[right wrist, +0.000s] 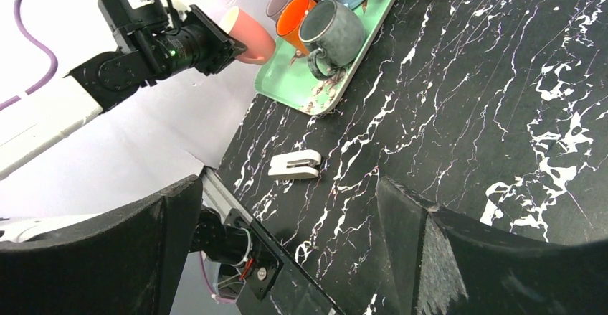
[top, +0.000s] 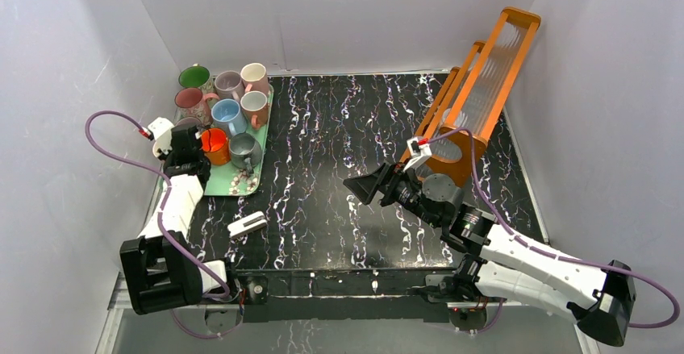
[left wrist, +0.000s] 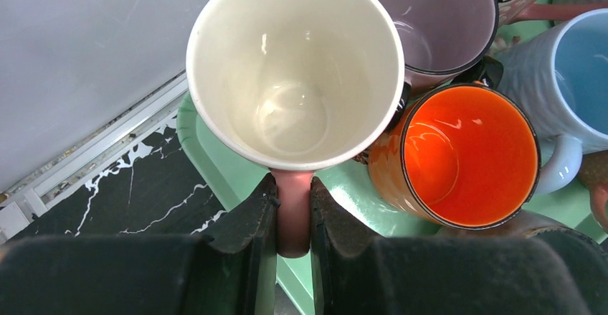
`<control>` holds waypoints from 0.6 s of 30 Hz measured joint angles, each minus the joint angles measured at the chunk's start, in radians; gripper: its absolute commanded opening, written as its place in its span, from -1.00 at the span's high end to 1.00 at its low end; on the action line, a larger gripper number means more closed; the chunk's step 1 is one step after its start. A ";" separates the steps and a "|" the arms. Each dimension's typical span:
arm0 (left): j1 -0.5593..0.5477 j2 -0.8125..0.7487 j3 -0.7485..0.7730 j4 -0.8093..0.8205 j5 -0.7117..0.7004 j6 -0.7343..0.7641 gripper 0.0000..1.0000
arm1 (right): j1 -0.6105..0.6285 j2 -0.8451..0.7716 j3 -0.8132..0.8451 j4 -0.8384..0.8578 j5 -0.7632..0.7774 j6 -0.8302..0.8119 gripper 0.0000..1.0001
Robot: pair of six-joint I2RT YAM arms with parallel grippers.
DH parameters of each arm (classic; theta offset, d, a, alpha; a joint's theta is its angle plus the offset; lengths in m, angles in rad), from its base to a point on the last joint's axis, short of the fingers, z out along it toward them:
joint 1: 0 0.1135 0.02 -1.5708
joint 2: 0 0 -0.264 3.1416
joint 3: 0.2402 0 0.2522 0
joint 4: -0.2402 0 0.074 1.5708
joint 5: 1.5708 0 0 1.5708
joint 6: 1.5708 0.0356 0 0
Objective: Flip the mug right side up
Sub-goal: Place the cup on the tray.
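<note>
My left gripper (left wrist: 294, 186) is shut on the pink handle (left wrist: 294, 218) of a pink mug with a cream inside (left wrist: 294, 71). In the left wrist view the mug's open mouth faces the camera. In the right wrist view the mug (right wrist: 249, 36) hangs tilted on its side over the left end of the green tray (right wrist: 287, 78). In the top view the left gripper (top: 189, 148) covers most of it. My right gripper (top: 363, 186) is open and empty over the middle of the table, its fingers (right wrist: 430, 236) wide apart.
The tray (top: 242, 178) holds several upright mugs: orange (left wrist: 466, 153), blue (left wrist: 581, 78), purple (left wrist: 437, 21), grey (top: 244, 151). A white stapler (top: 248, 224) lies on the black marble table near the front. An orange rack (top: 484, 88) leans at the back right.
</note>
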 measured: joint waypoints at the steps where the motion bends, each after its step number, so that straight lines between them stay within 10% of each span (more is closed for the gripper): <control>1: 0.000 0.007 0.000 0.000 0.003 -0.003 1.00 | 0.000 -0.002 0.000 0.000 0.000 0.000 -0.97; 13: 0.002 0.095 -0.079 0.045 0.015 -0.045 1.00 | 0.000 -0.031 0.008 -0.023 0.039 -0.017 -0.97; 18: 0.003 0.092 -0.077 0.035 0.016 -0.078 0.38 | 0.000 -0.018 0.039 -0.045 0.044 -0.027 -0.97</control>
